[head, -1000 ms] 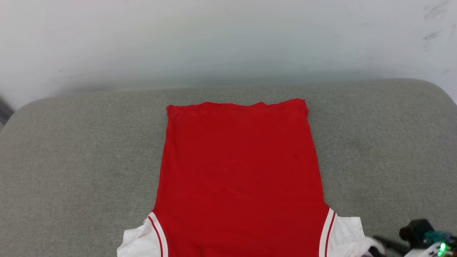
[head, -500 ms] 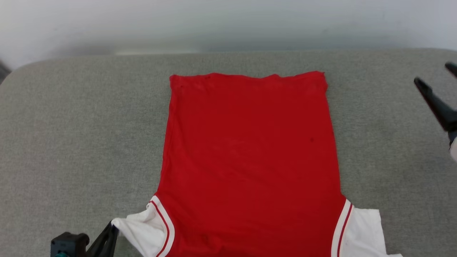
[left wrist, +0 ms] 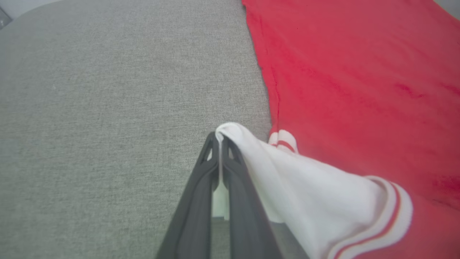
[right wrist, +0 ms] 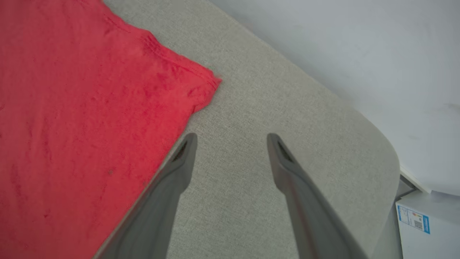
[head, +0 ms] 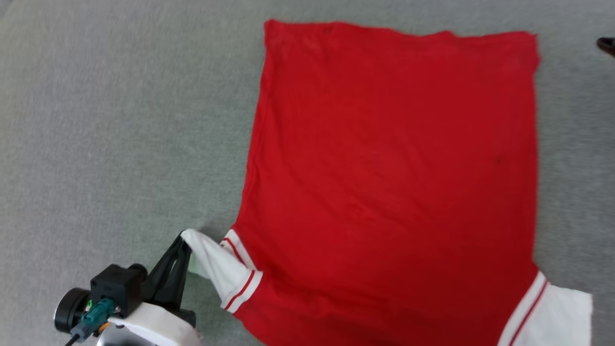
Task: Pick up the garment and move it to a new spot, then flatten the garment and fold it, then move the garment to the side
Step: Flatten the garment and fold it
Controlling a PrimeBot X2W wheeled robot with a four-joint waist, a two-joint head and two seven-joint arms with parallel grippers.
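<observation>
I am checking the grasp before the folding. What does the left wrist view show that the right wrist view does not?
Left wrist view's own: the left gripper shut on the white sleeve of the garment, and the sleeve's striped trim. Right wrist view's own: the right gripper open above bare grey cushion, a hem corner, a white wall and a white box with a label. Shared: the red garment lying flat on the grey cushion.
</observation>
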